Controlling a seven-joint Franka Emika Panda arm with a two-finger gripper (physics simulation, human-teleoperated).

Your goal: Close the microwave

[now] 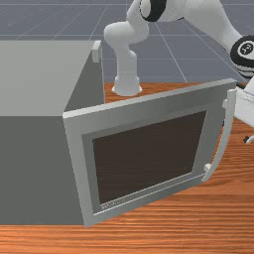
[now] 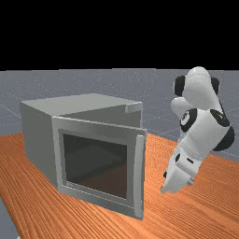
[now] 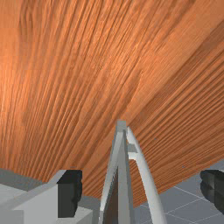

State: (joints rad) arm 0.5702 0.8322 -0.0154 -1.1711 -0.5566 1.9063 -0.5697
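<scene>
Far view's left: open microwave (image 2: 39, 140), apart from the tool (image 2: 177, 186)

The base (image 1: 127, 88) was white, with a flared foot. A smooth white column (image 1: 127, 67) joined the base to a rounded white shoulder housing (image 1: 119, 34). Farther from the base, black bands (image 1: 158, 9) interrupted the white links, and a black joint cover (image 1: 245, 48) bore a white ring marking. Farthest from the base were blocky black fingers (image 3: 70, 192).

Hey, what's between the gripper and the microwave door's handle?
In the far view, a bare stretch of the wooden table lies between the gripper and the door's handle.
</scene>
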